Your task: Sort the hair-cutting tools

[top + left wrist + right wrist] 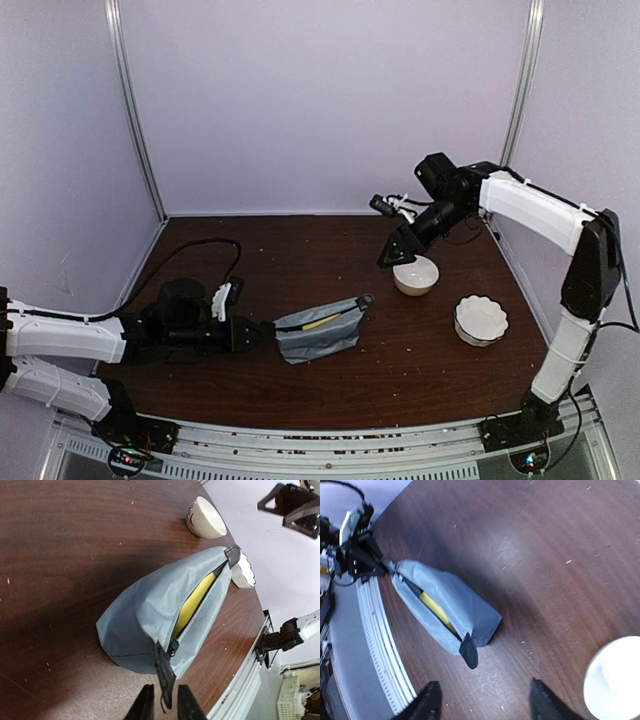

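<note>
No scissors, comb, clipper or attachment shows in any view. The grey zip pouch (318, 330) lies mid-table with its zip partly open, and something yellow (195, 600) shows inside. My left gripper (164, 705) is low at the pouch's left end, its fingers closed round the black pull tab (167, 672) there. My right gripper (397, 255) is open and empty. It hangs above the table beside the plain white bowl (415, 285), just right of and behind the pouch's right end. The pouch's other black tab (468, 652) lies ahead of its fingers.
A scalloped white bowl (480, 320) stands right of the plain bowl. Both also show in the left wrist view, plain (205, 522) and scalloped (243, 572). A black cable (205, 245) loops at the back left. The metal rail (350, 440) runs along the near edge.
</note>
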You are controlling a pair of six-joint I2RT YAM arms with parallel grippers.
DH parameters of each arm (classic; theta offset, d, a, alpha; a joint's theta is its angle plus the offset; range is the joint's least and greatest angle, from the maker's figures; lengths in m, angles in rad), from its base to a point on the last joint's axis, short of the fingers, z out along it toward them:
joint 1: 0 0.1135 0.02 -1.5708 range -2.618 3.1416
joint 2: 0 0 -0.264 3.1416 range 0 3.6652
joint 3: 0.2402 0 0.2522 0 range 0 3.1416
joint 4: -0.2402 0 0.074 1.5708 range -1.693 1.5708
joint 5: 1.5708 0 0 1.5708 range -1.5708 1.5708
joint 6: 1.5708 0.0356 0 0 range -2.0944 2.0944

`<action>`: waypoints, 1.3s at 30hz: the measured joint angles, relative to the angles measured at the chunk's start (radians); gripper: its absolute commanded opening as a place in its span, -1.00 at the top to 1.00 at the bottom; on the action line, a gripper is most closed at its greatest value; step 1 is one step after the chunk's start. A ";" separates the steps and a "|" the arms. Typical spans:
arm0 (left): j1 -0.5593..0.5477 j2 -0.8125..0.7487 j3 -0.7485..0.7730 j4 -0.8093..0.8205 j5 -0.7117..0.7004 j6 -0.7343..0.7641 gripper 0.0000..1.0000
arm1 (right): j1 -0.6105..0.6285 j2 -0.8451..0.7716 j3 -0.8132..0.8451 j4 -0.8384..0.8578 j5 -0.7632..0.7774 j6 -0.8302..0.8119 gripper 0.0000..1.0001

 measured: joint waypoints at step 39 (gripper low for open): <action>0.036 0.091 0.063 0.007 -0.004 -0.032 0.59 | 0.359 0.129 0.004 0.263 -0.003 0.242 -0.04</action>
